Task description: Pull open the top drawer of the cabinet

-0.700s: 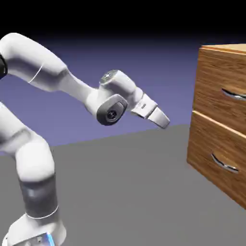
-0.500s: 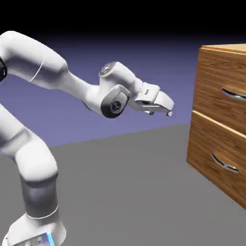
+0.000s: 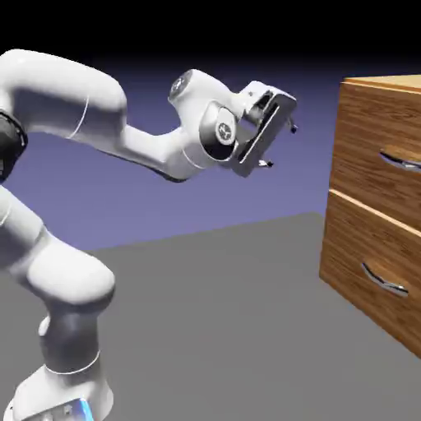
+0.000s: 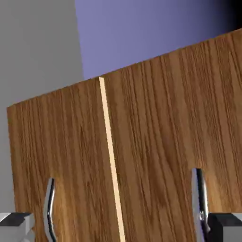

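Note:
The brown wood-grain cabinet [image 3: 374, 205] stands at the right of the exterior view. Its top drawer [image 3: 370, 148] carries a curved silver handle [image 3: 400, 159] and sits flush with the front. My gripper [image 3: 279, 145] hovers in the air well to the left of that drawer, about level with it, open and empty. The hand view is rolled sideways. There the top drawer [image 4: 160, 132] fills the right, its handle [image 4: 199, 203] showing just beside the right fingertip [image 4: 228, 228]. The gripper [image 4: 121, 230] holds nothing between its tips.
The lower drawer [image 3: 362, 263] has a like handle [image 3: 384, 279]. In the hand view the lower drawer [image 4: 61, 151] lies left of a pale seam [image 4: 109, 156], with its handle [image 4: 48, 210]. Grey table [image 3: 214, 329] stretches between the robot base and the cabinet.
The hand has risen and swung from pointing down-right to facing the cabinet, rolling so its fingers stand one above the other. The cabinet has not moved.

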Available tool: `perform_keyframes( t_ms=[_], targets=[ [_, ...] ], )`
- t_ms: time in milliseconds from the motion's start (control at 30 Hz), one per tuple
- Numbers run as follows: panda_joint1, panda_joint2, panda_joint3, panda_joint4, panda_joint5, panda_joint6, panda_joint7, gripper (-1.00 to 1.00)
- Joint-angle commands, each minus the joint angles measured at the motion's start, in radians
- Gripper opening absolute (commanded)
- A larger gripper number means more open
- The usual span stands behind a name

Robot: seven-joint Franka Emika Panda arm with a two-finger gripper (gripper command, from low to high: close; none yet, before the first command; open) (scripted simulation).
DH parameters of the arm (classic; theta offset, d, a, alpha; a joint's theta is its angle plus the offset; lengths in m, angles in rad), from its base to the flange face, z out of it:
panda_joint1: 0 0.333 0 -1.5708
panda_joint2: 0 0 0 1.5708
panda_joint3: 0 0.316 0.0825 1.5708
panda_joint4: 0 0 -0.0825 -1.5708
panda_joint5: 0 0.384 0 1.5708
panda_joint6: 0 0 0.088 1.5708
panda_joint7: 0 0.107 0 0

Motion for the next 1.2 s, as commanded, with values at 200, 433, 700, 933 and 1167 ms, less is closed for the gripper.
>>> perform_keyframes(
  t_ms=[200, 433, 700, 933, 1167],
  targets=[
    [0.186, -0.021, -0.170, 0.102, -0.304, -0.034, -0.265, 0.00],
    [0.371, -0.042, -0.340, 0.203, -0.609, -0.068, -0.530, 0.00],
    [0.584, -0.066, -0.535, 0.319, -0.957, -0.107, -0.833, 0.00],
    [0.769, -0.087, -0.705, 0.420, -1.261, -0.141, -1.098, 0.00],
    [0.955, -0.108, -0.875, 0.522, -1.566, -0.175, -1.363, 0.00]
  ],
)
